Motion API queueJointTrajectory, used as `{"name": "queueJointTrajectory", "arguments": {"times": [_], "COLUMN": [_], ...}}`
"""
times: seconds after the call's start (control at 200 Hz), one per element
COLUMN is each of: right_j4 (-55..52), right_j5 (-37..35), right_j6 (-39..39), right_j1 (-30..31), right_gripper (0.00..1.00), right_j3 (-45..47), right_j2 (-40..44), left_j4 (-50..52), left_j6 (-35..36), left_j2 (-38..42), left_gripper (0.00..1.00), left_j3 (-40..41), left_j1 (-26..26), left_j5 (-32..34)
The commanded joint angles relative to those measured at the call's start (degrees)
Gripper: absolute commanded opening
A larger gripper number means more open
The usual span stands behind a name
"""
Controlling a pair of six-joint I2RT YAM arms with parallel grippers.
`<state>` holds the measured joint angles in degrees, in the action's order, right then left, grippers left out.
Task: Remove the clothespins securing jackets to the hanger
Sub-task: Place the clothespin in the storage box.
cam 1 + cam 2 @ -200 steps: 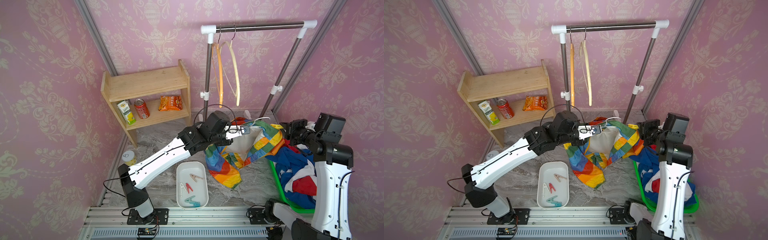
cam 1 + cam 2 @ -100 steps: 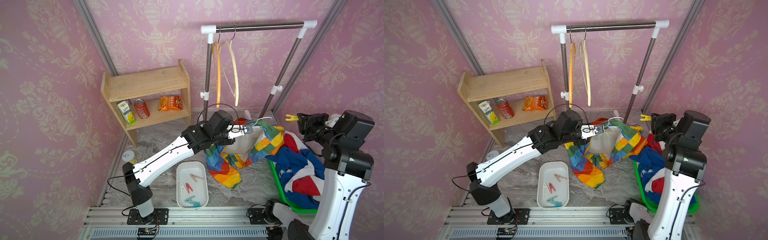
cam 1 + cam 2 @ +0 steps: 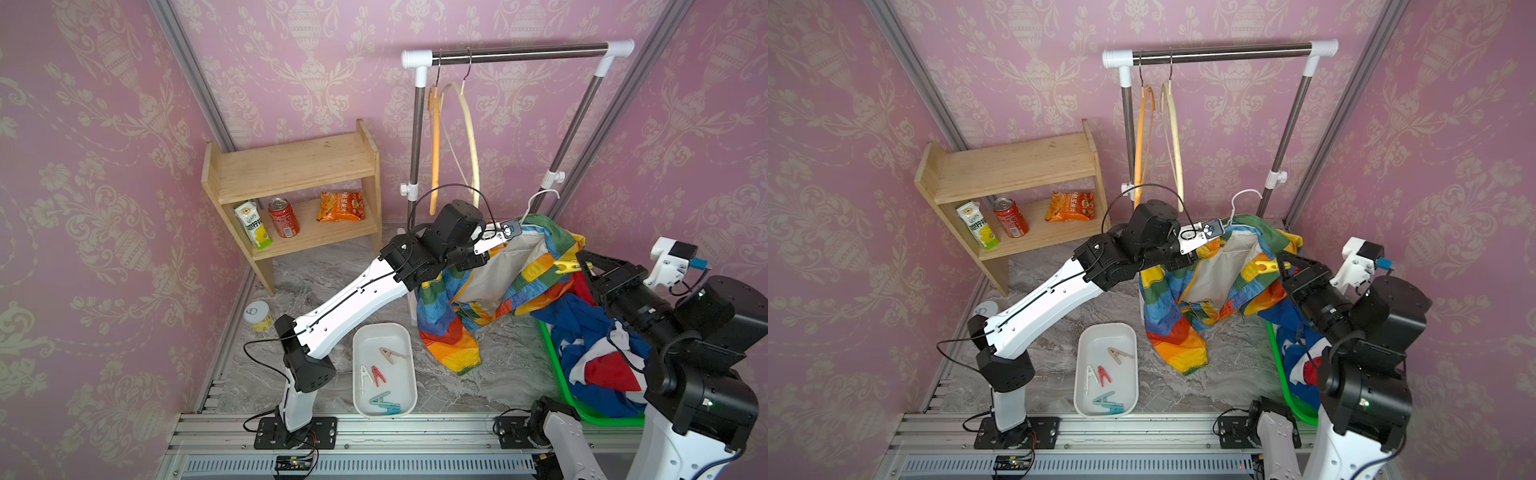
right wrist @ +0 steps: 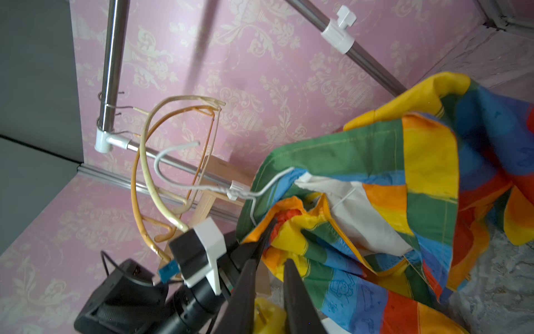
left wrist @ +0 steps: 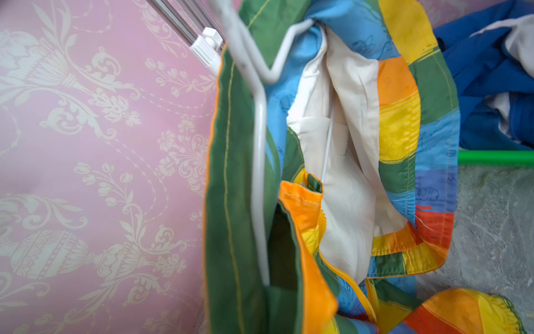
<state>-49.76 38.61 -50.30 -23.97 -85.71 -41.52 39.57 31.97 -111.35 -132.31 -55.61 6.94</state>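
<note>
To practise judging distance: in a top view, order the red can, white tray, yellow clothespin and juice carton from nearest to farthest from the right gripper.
1. yellow clothespin, clamped in the right gripper.
2. white tray, on the floor, front middle.
3. red can, on the lower shelf.
4. juice carton, beside the can, farther along.

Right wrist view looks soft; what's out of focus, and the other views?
Right wrist view: the right claw and the yellow plastic clothespin it grips are blurred, the rainbow patchwork jacket sharp. Left wrist view: the white wire hanger smears near the lens, jacket lining sharp. Both top views: evenly lit, sharp, no glare.
</note>
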Motion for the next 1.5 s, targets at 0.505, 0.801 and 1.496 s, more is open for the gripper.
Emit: {"name": "queueJointTrajectory", "arguments": {"times": [0.505,0.801,1.496], "right_j4": [10.46,16.71,32.77], "right_j5": [18.77,-3.62,-17.95], "right_j6": [-0.29,17.83,22.13], "right_j1": [0.68,34.34,72.27], "right_gripper": [0.0,0.0,0.0], "right_j3": [29.29,29.54,24.1], "right_j2": [16.26,-5.27,-45.56], "left_j4": [-1.4,-2.58,-3.57], "left_j6": [-15.08,-14.57,-10.8], "left_j2": [-4.85,-6.0,-4.16], "left_gripper": [0.0,0.0,0.0], "left_j3": [-20.69,-22.61,-22.38], "left_j1": [-0.43,-1.25,-0.02], "left_j5": [-2.47,0.23,3.66]}}
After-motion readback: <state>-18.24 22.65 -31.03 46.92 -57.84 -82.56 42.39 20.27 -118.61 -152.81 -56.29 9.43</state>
